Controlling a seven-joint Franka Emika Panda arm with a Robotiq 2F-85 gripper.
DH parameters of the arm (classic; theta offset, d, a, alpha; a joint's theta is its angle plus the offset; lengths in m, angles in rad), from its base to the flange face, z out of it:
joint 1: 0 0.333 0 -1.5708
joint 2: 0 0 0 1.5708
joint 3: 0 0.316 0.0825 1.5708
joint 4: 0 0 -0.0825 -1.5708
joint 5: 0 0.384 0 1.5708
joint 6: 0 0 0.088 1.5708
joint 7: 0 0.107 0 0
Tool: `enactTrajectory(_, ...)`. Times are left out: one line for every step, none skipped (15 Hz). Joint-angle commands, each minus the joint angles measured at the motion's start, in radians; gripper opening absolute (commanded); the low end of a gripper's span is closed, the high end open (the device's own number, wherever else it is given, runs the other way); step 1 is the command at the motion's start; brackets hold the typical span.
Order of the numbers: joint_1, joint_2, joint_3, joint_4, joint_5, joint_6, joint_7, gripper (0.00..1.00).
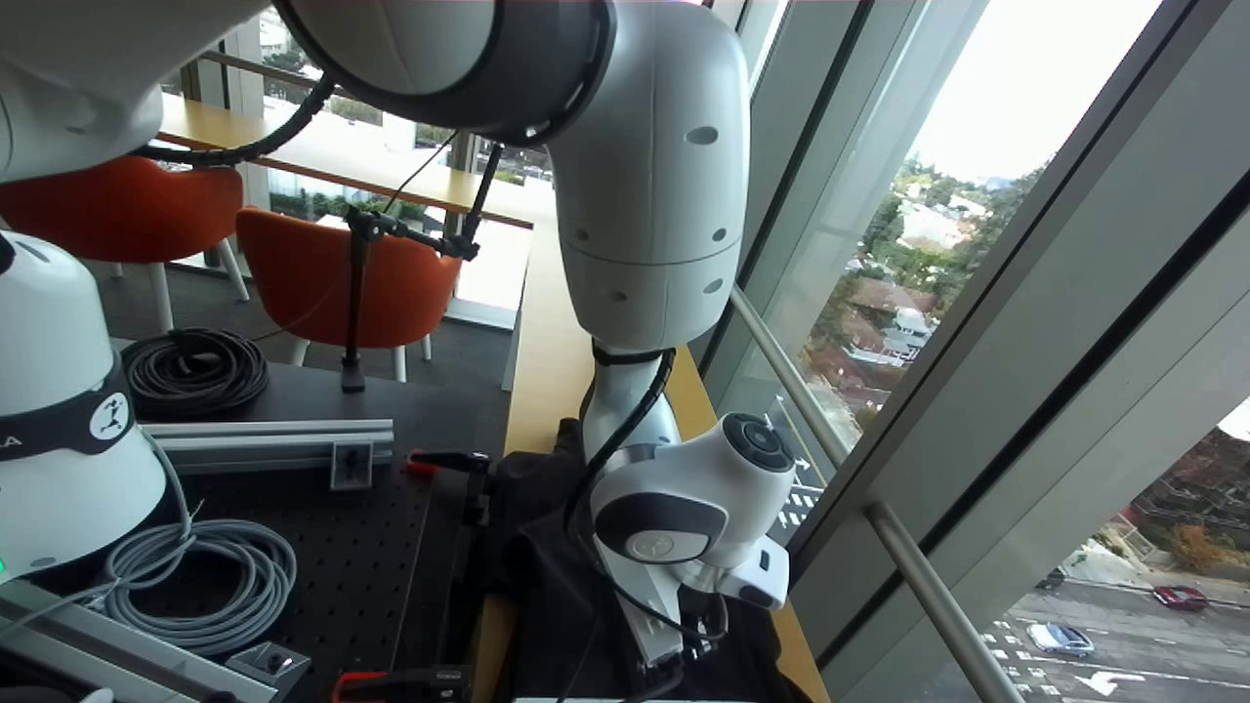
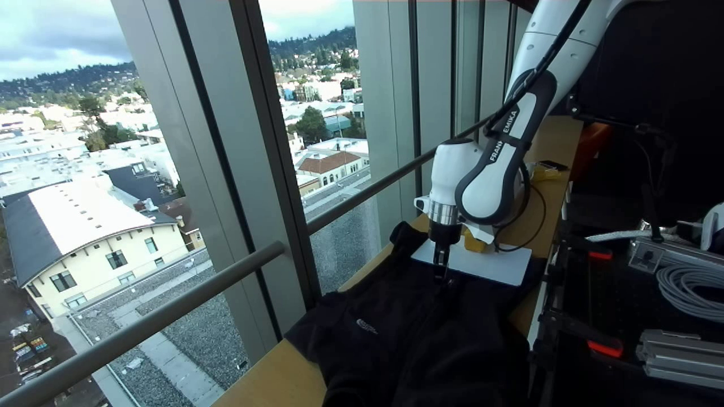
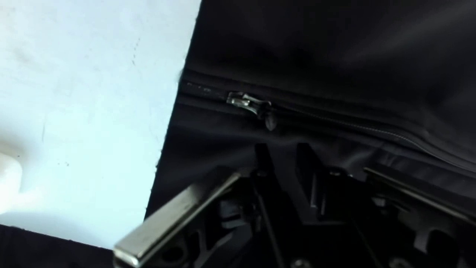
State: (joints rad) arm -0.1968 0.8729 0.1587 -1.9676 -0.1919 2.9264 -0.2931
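Tool (image 3: pixel 282 150): two-fingered, black. Fingertips (image 3: pixel 263 158) a little way apart, nothing gripped; only the black jacket (image 2: pixel 430 333) shows through the gap. Contact with the cloth cannot be told.

Hazards (judgement): closing here would probably catch a fold of cloth, or nothing, because the pull tab (image 3: pixel 270 121) lies beyond the fingertips rather than between them. The tab is small and dark, so a grip on its tip alone could slip. A pull slanted off the line of the zip (image 3: pixel 357 127) could jam the zipper slider (image 3: pixel 248 102) or drag the soft jacket into wrinkles.

Zipper slider: metal, tab attached; on the zip, near the edge of the white board (image 3: pixel 93 111). Tab points away from the board and slants toward the tool. Slider's long axis lies roughly along the zip.

Zip: runs roughly square to the board's nearest edge, then bends gently; by its lie, lengthwise along the desk (image 2: pixel 283 379).

Jacket: spread across the desk from the window-side edge to the opposite long edge; small white chest logo (image 2: pixel 366 326), apparently The North Face. Collar end not certain.

White board: flat, set crosswise between the desk's long edges, meeting the jacket near the slider. Whether the zip continues beneath cannot be told.

Desk: pale wood, long, alongside the window rail (image 2: pixel 367 193).
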Motion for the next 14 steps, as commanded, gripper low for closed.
enactTrajectory(-0.016, -0.011, 0.013, -0.027, 0.021, 0.002, -0.030, 0.55)
enactTrajectory(-0.016, -0.008, 0.012, -0.028, 0.021, 0.004, -0.031, 0.63)
enactTrajectory(-0.016, -0.006, 0.011, -0.029, 0.021, 0.005, -0.031, 0.69)
enactTrajectory(-0.017, -0.005, 0.011, -0.030, 0.020, 0.006, -0.032, 0.78)
enactTrajectory(-0.018, -0.005, 0.010, -0.030, 0.020, 0.005, -0.033, 0.84)
enactTrajectory(-0.020, -0.005, 0.009, -0.030, 0.020, 0.005, -0.033, 0.91)
enactTrajectory(-0.023, -0.006, 0.009, -0.030, 0.020, 0.004, -0.034, 0.98)
enactTrajectory(-0.026, -0.006, 0.007, -0.030, 0.020, 0.004, -0.034, 1.00)
enactTrajectory(-0.030, -0.006, 0.005, -0.030, 0.020, 0.005, -0.035, 1.00)
enactTrajectory(-0.036, -0.006, 0.005, -0.030, 0.020, 0.005, -0.037, 0.91)
enactTrajectory(-0.041, -0.006, 0.004, -0.031, 0.021, 0.004, -0.038, 0.83)
enactTrajectory(-0.048, -0.004, 0.005, -0.031, 0.021, 0.004, -0.040, 0.75)
enactTrajectory(-0.051, -0.002, 0.005, -0.031, 0.021, 0.005, -0.042, 0.68)
enactTrajectory(-0.053, 0.001, 0.006, -0.032, 0.021, 0.007, -0.043, 0.57)
